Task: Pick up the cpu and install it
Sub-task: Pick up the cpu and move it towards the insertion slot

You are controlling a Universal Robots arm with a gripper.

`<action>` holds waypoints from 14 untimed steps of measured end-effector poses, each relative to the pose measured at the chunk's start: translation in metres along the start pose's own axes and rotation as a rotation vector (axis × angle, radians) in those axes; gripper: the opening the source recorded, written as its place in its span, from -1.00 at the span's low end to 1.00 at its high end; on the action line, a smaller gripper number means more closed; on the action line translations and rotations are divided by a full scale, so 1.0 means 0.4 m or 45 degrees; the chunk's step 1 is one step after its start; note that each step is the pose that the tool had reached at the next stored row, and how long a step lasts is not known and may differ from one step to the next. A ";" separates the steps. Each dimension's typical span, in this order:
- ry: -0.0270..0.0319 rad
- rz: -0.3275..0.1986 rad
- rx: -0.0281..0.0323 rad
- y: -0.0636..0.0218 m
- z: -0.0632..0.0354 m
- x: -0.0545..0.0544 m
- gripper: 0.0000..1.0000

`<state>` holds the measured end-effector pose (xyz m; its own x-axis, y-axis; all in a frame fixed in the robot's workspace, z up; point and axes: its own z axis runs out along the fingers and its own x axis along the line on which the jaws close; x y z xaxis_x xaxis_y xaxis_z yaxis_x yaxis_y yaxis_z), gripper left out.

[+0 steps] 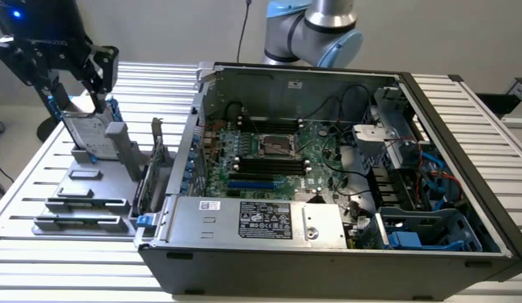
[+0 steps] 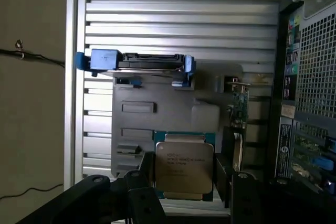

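The gripper hung at the exterior view's left, above the grey fixture plate and just over the upright hard drive with its blue brackets. From where I stood, its two black fingers were closed against opposite edges of the cpu, one finger on each side (the wrist view gave the plainest look at this). The cpu sat flat between them with its silvery lid toward the wrist camera. A thin green rim of board showed along one edge of the lid, and printed text ran across its middle. It was held clear of the fixture plate, which lay beneath it.

The open computer case stood beside the fixture plate on the slatted metal table, toward the exterior view's right. Inside the case, the green motherboard lay flat, with the square cpu socket near its middle and the black memory slots just beside the socket. The power supply ran along the case's near wall. The cpu was outside the case, well apart from the socket.
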<state>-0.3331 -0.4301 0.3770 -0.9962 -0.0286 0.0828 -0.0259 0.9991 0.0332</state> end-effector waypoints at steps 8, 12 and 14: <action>0.0059 0.000 -0.0059 -0.002 -0.025 -0.089 0.10; 0.0069 -0.001 -0.0104 -0.003 -0.033 -0.135 0.10; 0.0072 -0.001 -0.0127 -0.003 -0.037 -0.157 0.10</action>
<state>-0.2693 -0.4301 0.3863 -0.9956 -0.0295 0.0884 -0.0257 0.9987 0.0432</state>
